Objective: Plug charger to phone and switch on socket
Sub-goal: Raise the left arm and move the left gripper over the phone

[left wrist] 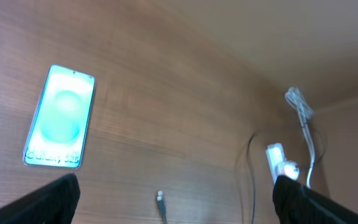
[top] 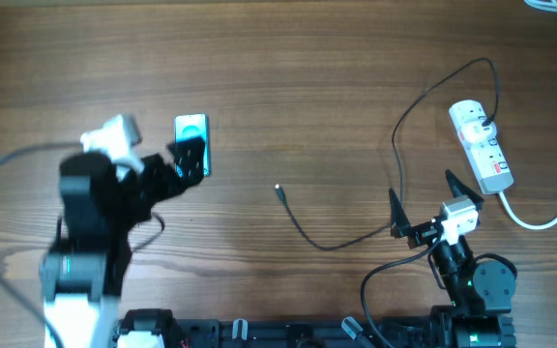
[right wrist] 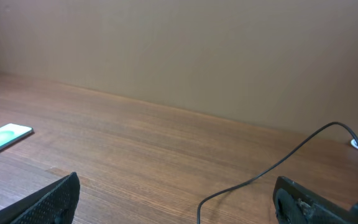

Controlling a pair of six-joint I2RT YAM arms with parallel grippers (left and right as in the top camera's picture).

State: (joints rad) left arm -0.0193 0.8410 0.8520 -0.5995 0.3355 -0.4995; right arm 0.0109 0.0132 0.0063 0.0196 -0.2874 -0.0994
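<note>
The phone (top: 191, 126) lies flat on the wooden table at the left, screen lit teal. My left gripper (top: 188, 160) is open and empty, hovering over the phone's near end. In the left wrist view the phone (left wrist: 58, 118) lies ahead to the left of the gripper (left wrist: 176, 210). The charger cable (top: 332, 245) lies loose, its plug tip (top: 278, 190) bare on the table mid-way, also in the left wrist view (left wrist: 160, 199). It runs to the socket (top: 482, 145) at the far right. My right gripper (top: 424, 201) is open and empty beside the cable (right wrist: 278, 171).
The socket's thick white cord (top: 549, 217) loops off the right edge. The socket (left wrist: 278, 163) and the cord (left wrist: 300, 106) also show far off in the left wrist view. The phone (right wrist: 2, 138) shows at the left edge of the right wrist view.
</note>
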